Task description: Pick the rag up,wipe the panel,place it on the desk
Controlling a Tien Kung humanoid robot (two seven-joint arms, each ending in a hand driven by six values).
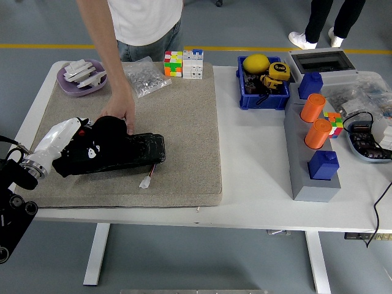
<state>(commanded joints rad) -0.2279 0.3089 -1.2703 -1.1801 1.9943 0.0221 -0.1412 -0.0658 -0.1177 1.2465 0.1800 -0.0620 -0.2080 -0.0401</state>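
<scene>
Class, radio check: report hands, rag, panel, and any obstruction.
Left hand on black rag, pressed over panel. Right hand unseen. Person's hand rests at panel's far edge.

A panel (119, 154) is laid on a mat (184, 122) covering the table's (251, 184) left half. At its nine o'clock a rag (101, 144) is draped; at twelve, a person's hand (122, 110) is pressed.
</scene>
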